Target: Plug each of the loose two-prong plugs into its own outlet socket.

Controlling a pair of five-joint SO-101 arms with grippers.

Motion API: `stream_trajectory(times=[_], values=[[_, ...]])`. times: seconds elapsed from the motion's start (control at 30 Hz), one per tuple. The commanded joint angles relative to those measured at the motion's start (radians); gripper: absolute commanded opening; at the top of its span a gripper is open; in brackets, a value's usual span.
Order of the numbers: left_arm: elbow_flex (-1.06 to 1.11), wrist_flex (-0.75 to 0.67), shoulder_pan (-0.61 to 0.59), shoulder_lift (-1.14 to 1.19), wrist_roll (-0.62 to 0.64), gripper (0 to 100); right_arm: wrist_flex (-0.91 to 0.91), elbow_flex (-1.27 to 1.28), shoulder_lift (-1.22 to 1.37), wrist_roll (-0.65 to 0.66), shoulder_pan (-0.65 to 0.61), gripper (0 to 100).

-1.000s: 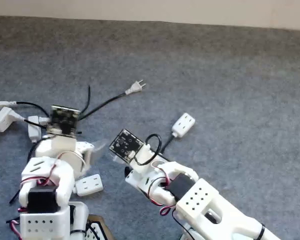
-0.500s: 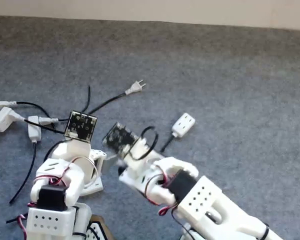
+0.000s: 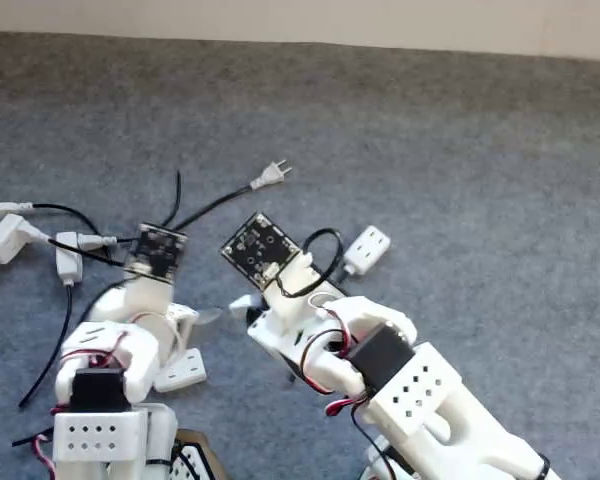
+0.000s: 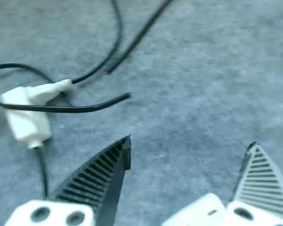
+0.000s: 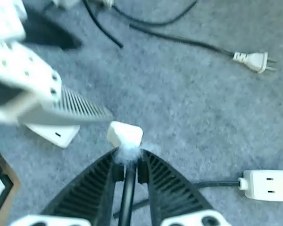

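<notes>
Grey carpet (image 3: 460, 150): right hand (image 5: 128, 162) clamped on white plug (image 5: 125, 134); left hand (image 4: 189, 143) apart; loose plug (image 3: 270, 176), black cords (image 3: 212, 205) nearby.

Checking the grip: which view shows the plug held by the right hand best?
Right wrist view: the white plug sits close up, its cord pinched in the right hand. The high view shows it small, beside the arm.

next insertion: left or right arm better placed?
Right. Its jaws are shut on a white plug, and an outlet socket lies on the carpet close by. The left arm has its jaws open, holding nothing.
</notes>
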Motion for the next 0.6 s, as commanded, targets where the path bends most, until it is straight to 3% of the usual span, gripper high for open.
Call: stream_trajectory(times=[0.0,0.13,0.37,0.57], values=[[-0.15,-0.02,-0.202,0.005,-0.061,37,0.007,0.013,-0.019,0.037,0.013,0.5],[-0.384,0.009,-0.358,0.18,-0.118,37,0.054,-0.081,0.088,0.032,0.013,0.5],[-0.911,0.13,-0.641,0.834,-0.222,37,0.237,-0.499,0.493,0.046,0.012,0.5],[-1.303,0.178,-0.875,1.314,-0.351,37,0.236,-0.733,0.736,0.264,-0.056,0.5]])
